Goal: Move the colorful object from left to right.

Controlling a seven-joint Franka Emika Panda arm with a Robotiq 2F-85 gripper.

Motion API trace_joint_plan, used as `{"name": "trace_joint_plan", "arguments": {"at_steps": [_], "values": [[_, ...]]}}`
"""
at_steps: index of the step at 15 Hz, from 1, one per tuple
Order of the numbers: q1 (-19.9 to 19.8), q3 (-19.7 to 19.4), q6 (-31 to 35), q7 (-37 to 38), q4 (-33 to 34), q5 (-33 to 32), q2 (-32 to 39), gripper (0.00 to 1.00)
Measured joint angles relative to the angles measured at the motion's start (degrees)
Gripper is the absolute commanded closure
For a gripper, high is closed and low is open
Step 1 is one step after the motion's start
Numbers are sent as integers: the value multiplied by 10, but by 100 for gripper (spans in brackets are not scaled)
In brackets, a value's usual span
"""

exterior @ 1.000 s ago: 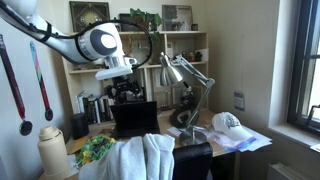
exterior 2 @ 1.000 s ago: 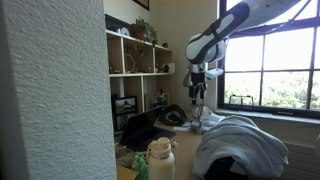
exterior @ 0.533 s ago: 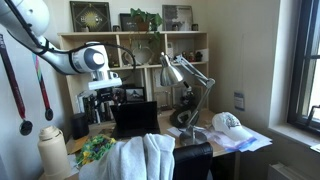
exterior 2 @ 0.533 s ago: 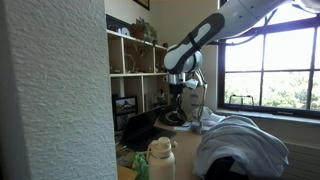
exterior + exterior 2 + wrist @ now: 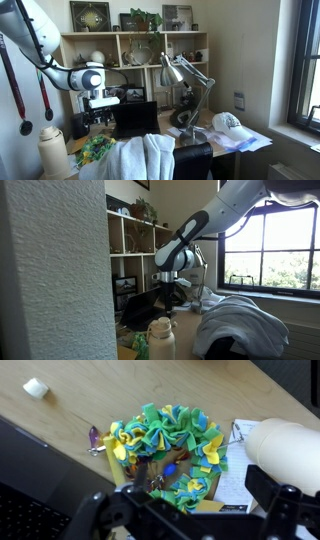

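Hovering above the colorful object (image 5: 170, 445), which lies on the counter (image 5: 80, 405) just beside a pale bottle (image 5: 285, 445), my hand (image 5: 188, 510) stands apart, empty. Risk: descending, a finger may clip the bottle and topple it.

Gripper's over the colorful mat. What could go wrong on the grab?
1. The bottle stands right beside the mat, so the open gripper could knock it on the way down.
2. The mat is loose ruffled fabric. A pinch may catch only a few strips and slip.
3. The paper at its edge might drag along.
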Motion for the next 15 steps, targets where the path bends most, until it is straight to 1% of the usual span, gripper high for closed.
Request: {"name": "trace_joint_plan", "arguments": {"at_steps": [3,7,11,15], "values": [[-1,11,32,-46,-9,22,33,0],[-5,26,72,-80,-8,41,79,0],[-13,45,107,-89,-3,46,109,0],[-20,53,117,-89,11,46,130,0]]}}
